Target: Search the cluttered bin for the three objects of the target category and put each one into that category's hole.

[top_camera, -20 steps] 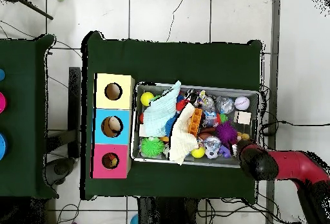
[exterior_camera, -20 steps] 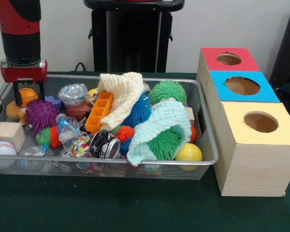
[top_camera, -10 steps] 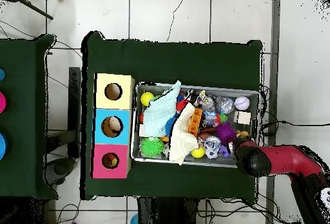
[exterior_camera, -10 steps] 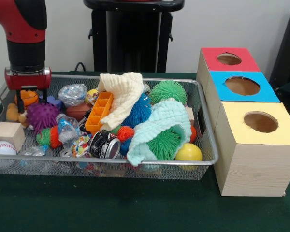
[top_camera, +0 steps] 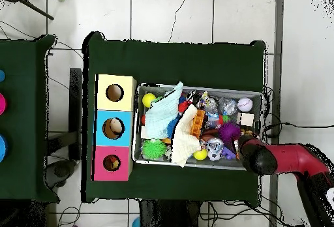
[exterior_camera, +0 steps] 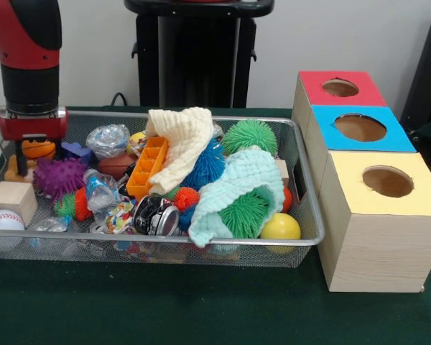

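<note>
The silver wire-mesh bin (exterior_camera: pixel 201 239) is packed with toys and cloths; it also shows in the overhead view (top_camera: pixel 196 166). The hole (exterior_camera: pixel 340 88) is in the red-faced wooden box, farthest of the three boxes on the right, and at the lower left in the overhead view (top_camera: pixel 111 164). My gripper (exterior_camera: pixel 37 165) is low in the bin's far left corner, open, straddling an orange ball (exterior_camera: pixel 39 149). One black finger (exterior_camera: pixel 20 159) stands left of the ball; the other is hidden. In the overhead view the arm's head covers the gripper (top_camera: pixel 254 156).
A purple spiky ball (exterior_camera: pixel 57 176), a wooden cube (exterior_camera: pixel 11 200) and a baseball (exterior_camera: pixel 1 221) lie close to the gripper. A cream cloth (exterior_camera: pixel 183 140) and a mint cloth (exterior_camera: pixel 241 183) cover the middle. The red-faced box and yellow-faced box (exterior_camera: pixel 387 181) flank the blue one.
The gripper has come down lower into the bin's corner over the orange ball and shifted slightly left in the front view. The purple spiky ball and the orange ball have moved slightly.
</note>
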